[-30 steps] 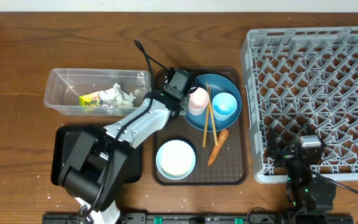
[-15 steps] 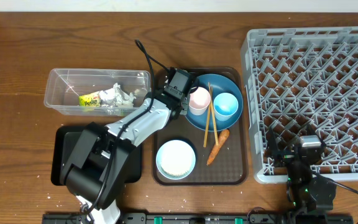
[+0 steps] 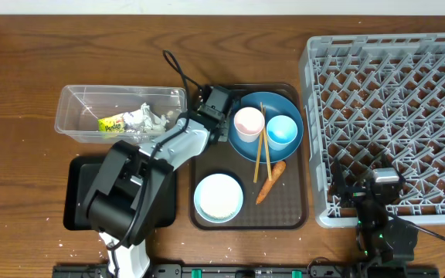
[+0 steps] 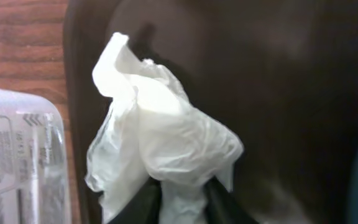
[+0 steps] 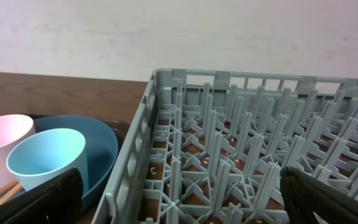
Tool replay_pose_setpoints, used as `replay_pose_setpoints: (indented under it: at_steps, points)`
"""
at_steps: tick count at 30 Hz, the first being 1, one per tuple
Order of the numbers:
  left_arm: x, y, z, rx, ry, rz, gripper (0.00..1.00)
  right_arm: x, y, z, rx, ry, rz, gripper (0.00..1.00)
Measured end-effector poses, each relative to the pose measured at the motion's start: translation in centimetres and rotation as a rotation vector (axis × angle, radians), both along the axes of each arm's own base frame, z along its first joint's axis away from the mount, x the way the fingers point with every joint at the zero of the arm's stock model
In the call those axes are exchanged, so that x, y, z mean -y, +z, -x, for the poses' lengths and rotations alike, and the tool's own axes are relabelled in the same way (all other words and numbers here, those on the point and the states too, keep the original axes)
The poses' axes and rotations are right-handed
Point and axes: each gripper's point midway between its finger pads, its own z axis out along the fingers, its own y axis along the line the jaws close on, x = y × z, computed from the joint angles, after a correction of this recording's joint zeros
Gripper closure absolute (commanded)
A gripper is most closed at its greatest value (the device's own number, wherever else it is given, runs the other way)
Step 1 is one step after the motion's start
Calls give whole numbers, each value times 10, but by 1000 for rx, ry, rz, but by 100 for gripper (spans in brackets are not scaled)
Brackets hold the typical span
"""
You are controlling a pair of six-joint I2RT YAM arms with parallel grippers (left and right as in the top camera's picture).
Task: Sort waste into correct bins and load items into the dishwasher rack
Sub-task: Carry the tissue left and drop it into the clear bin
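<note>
Two dark fingers (image 4: 138, 200) of the left gripper (image 4: 179, 194) are closing around the lower end of the crumpled white tissue (image 4: 160, 130). It lies on the far-left corner of the brown tray (image 4: 278, 93), just beside the clear tub (image 4: 17, 155). Near it, on the dark-blue plate (image 3: 284, 152), stand the white-pink cup (image 3: 248, 122) and the light-blue cup (image 3: 281, 130). The right gripper (image 5: 179, 202) gapes wide at the near edge of the grey rack (image 5: 241, 143), holding nothing.
</note>
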Motion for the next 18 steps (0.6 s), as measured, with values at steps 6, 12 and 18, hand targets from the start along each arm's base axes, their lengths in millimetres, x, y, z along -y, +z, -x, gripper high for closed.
replay_pose_setpoints:
  at_steps: [6, 12, 18]
  points:
    - [-1, 0, 1, -6, 2, 5, 92, 0, 0, 0, 0, 0, 0, 1]
    - [0, 35, 7, 17, -9, 40, 94, 0, 0, 0, 0, 0, 0, 1]
    - [0, 91, 13, 99, -17, 97, 94, 0, 0, 0, 0, 0, 0, 1]
